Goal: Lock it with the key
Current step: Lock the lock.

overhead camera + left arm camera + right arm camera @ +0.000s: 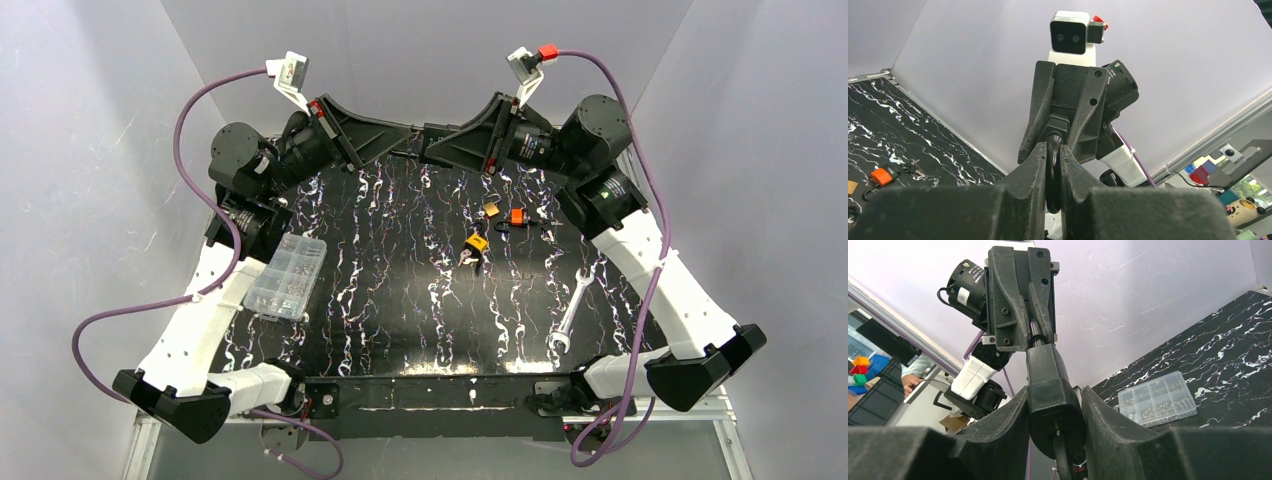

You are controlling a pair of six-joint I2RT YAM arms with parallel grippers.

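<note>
- We see the left gripper [1053,161] pinched shut. Whether anything thin sits between its tips, we cannot tell.
- The right gripper [1055,400] stands half apart, its fingers [1009,415] holding a black padlock at the left one's tip. Both hang well beyond the yellow padlock [477,242], up by the far wall.
- That yellow padlock lies on the table with keys [467,259] just at its near side. An orange padlock [517,216] and a brass padlock [491,209] lie just beyond it.
- We judge the first risk to be the arms themselves: a tighter squeeze or a sideways pull could jam them together.
- Three locks lying close together invite a grab at the wrong one, or a nudge that scatters the keys.
- A careless sweep left of the yellow padlock could hit the parts box [287,277]; one to its right, the wrench [567,317].
</note>
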